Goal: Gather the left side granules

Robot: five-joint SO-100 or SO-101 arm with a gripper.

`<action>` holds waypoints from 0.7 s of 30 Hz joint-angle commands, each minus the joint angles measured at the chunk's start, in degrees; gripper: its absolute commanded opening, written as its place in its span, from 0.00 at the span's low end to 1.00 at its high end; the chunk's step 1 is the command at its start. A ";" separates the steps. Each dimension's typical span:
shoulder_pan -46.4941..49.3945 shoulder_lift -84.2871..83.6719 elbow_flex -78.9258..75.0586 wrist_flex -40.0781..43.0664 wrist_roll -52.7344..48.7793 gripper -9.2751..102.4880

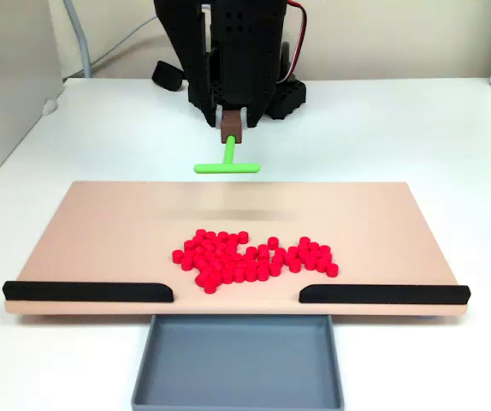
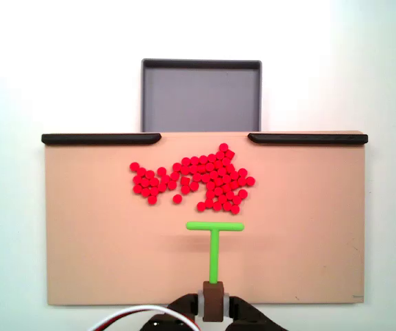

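Red granules (image 2: 196, 178) beyond green pusher (image 2: 214, 238)

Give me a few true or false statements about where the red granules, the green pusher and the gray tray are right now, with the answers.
1. The granules lie on the tan board. True.
2. The gray tray holds several granules. False: it holds none.
3. The green T-shaped pusher is held in the gripper. True.
4. The pusher's bar is touching the granules. False: in the overhead fixed view a gap separates them.
5. The two black rails leave a gap in front of the tray. True.
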 commanded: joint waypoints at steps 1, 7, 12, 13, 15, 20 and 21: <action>-5.19 0.26 -1.67 -0.18 2.29 0.08; -5.36 0.26 -1.67 -0.18 2.37 0.08; -5.27 0.26 -1.67 -0.18 2.20 0.08; -5.19 0.26 -1.67 -0.18 2.11 0.08; -5.10 0.35 -1.67 -0.18 2.02 0.08; -5.01 0.35 -1.67 -0.18 1.76 0.08; -5.01 0.35 -1.67 -0.18 1.76 0.08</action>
